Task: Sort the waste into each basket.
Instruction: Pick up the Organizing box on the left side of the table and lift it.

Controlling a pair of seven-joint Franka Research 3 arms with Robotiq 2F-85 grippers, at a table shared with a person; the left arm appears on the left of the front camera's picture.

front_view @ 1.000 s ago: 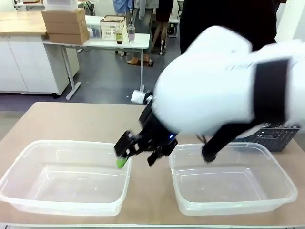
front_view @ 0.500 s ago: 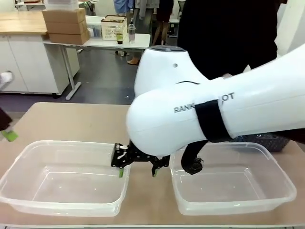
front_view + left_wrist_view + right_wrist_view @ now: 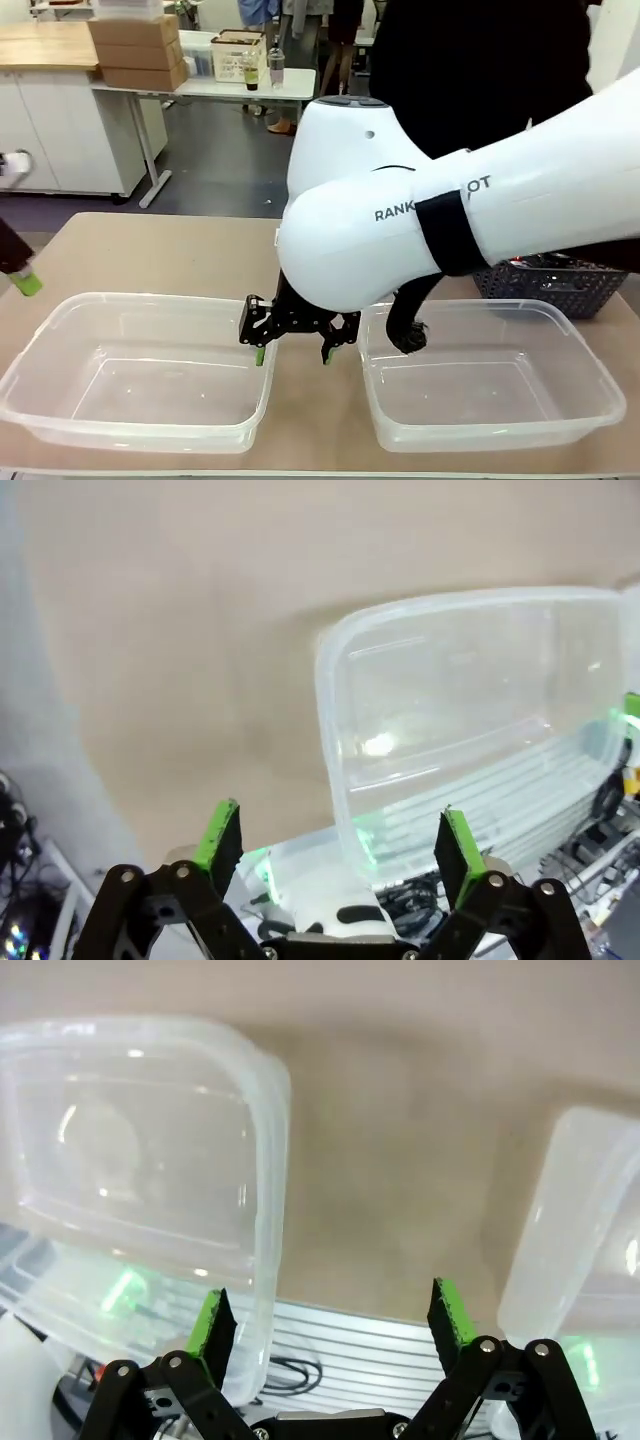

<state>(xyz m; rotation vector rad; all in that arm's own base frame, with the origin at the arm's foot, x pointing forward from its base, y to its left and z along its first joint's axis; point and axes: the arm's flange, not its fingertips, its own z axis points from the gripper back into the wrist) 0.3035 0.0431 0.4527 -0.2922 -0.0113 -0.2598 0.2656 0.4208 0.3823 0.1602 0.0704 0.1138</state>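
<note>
The left tub [image 3: 130, 435] sits on the counter [image 3: 150, 250], and the right tub [image 3: 490, 435] stands just beside it, with a narrow strip of bare counter between them. The right end effector [image 3: 292, 352] hangs low over that strip, close against the left tub's inner rim, its green-padded fingers spread wide, released and grasping nothing. The left end effector [image 3: 340, 815] is off the left tub's outer side, fingers likewise spread and released, and a grey basket [image 3: 555, 290] lies well away from the left tub, behind the right tub
</note>
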